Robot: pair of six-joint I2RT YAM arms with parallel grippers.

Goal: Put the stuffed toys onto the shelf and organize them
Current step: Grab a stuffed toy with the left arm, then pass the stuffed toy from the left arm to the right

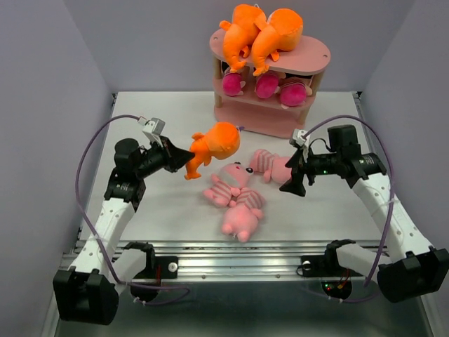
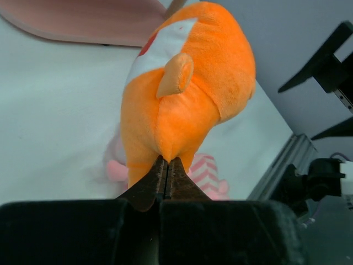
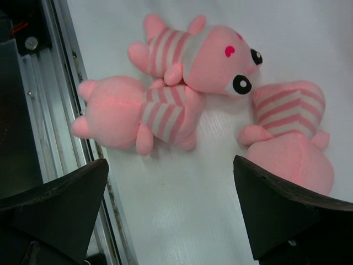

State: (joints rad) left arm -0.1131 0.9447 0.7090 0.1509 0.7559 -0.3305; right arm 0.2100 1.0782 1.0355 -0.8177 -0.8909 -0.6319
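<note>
Stock on view, as I read it from the remote station:

1. Shelf (image 1: 313,55): pink, three oval tiers on light wooden posts. It stands at the far side of the counter (image 1: 161,210), right of centre.
2. Orange monsters, top tier: I count two, one on the left (image 1: 240,31) and one on the right (image 1: 282,31). They lie side by side and touch, with their legs hanging over the front rim.
3. Dolls in magenta, middle tier: I count three in a row, left (image 1: 233,84), middle (image 1: 266,86) and right (image 1: 295,92). I cannot make out their faces.
4. Held orange monster (image 1: 216,144) (image 2: 187,94): it sits in front of the shelf, left of centre. The left end effector (image 1: 184,160) (image 2: 167,165) has its fingers pressed nearly together on a small fold at the toy's lower end. The toy appears lifted off the counter.
5. Striped pink pigs, loose on the counter, three:
   - The face-up pig (image 1: 228,184) (image 3: 204,52) is at mid-counter.
   - The near pig (image 1: 242,214) (image 3: 132,113) touches the face-up one and lies closest to the front rail.
   - The far pig (image 1: 270,165) (image 3: 292,138) lies just beside the right end effector.
6. Right end effector (image 1: 295,184) (image 3: 171,187): its fingers are spread wide and grip nothing. It hangs above the counter, right of the pig cluster.
</note>
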